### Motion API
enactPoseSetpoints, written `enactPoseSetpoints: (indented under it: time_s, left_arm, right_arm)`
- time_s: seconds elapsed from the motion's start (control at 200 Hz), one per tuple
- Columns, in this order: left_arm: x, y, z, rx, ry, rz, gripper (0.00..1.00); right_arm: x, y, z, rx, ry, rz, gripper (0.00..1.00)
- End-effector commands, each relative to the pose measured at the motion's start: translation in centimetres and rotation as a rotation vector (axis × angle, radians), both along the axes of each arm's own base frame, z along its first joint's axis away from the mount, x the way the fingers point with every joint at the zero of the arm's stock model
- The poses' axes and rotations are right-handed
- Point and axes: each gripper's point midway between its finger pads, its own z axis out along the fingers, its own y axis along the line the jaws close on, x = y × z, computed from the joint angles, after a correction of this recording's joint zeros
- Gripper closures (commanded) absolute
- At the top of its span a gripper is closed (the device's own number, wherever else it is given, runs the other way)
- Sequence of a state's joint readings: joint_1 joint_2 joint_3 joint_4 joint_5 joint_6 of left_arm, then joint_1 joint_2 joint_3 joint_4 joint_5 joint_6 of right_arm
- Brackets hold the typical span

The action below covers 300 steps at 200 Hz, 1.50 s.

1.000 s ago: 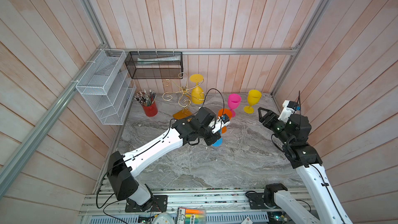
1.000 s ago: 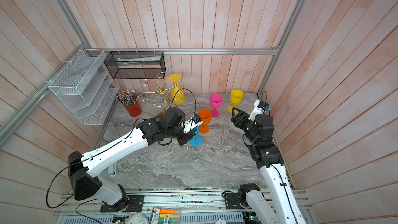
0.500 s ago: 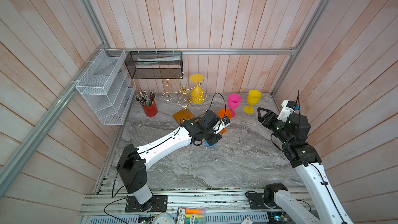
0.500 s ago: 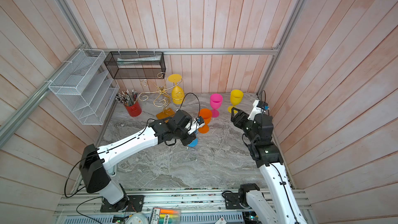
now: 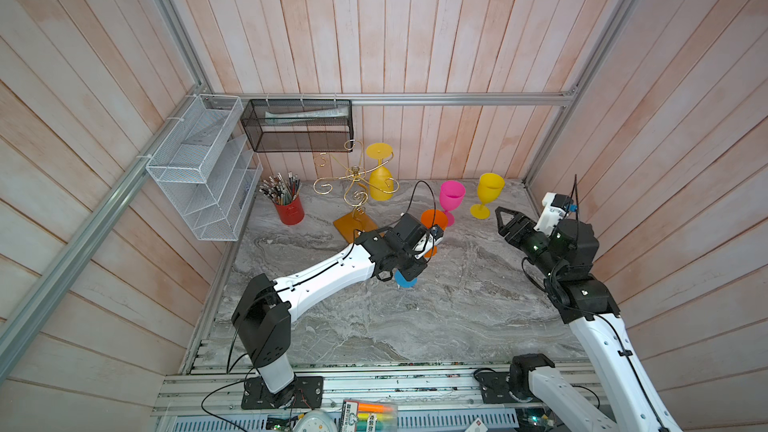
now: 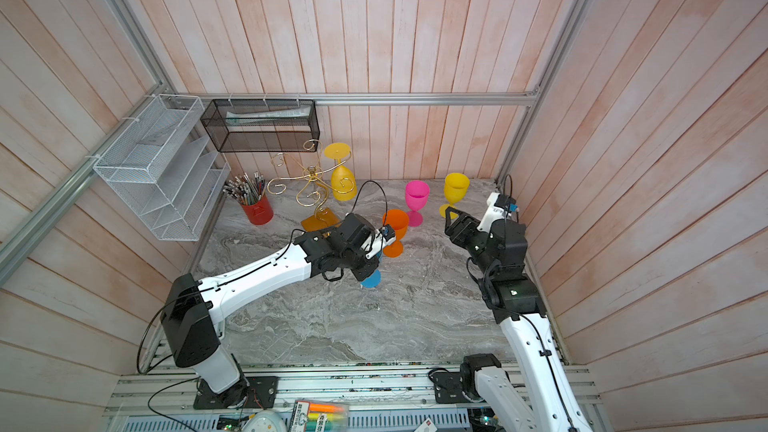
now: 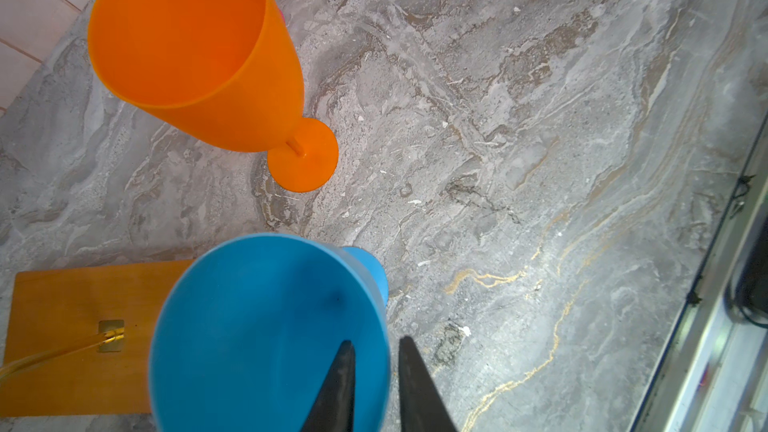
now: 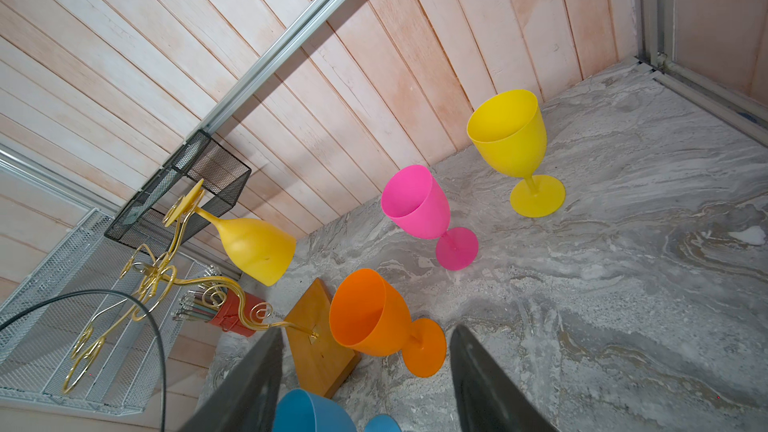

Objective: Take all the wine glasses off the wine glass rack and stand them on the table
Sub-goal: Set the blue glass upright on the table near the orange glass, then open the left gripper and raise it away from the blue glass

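Marble tabletop (image 5: pixel 457 305): blue wine glass (image 7: pixel 266 326) stands upright beside the wine glass rack (image 5: pixel 351 224), left gripper (image 7: pixel 376 344) slightly parted astride its rim, apparently not pinching; right gripper (image 8: pixel 365 329) spread, empty; yellow wine glass (image 5: pixel 380 189) hangs inverted on the rack, so probably one removal left.

Readable text: we find none in any view.
Marker pack (image 5: pixel 369 410), 6 o'clock in a top view: we see a printed label, its print too small to read.
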<state>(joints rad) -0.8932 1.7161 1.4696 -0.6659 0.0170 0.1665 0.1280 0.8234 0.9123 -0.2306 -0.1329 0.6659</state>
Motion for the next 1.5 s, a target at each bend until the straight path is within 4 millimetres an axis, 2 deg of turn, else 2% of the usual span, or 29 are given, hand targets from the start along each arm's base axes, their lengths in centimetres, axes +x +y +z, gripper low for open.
enactPoseSetpoints:
  time_s: [0.0, 0.2, 0.385, 1.13, 1.496]
  left_arm:
    - [0.0, 0.1, 0.4, -0.002, -0.013, 0.01, 0.65]
    - [-0.1, 0.3, 1.9, -0.024, -0.033, 0.018, 0.43]
    - [0.1, 0.6, 3.2, -0.04, -0.065, 0.025, 0.31]
    - [-0.3, 0.5, 7.4, -0.121, -0.225, 0.021, 0.15]
    - [-0.9, 1.2, 12.8, -0.257, -0.342, 0.036, 0.0]
  right_arm:
    - [0.2, 0.1, 0.0, 0.018, -0.01, 0.009, 0.36]
    - [0.3, 0.4, 0.0, 0.021, -0.014, 0.021, 0.36]
    - [0.3, 0.4, 0.0, 0.021, -0.014, 0.022, 0.35]
    - [0.3, 0.4, 0.0, 0.03, -0.022, 0.022, 0.32]
    - [0.2, 0.3, 0.3, 0.017, -0.036, 0.017, 0.27]
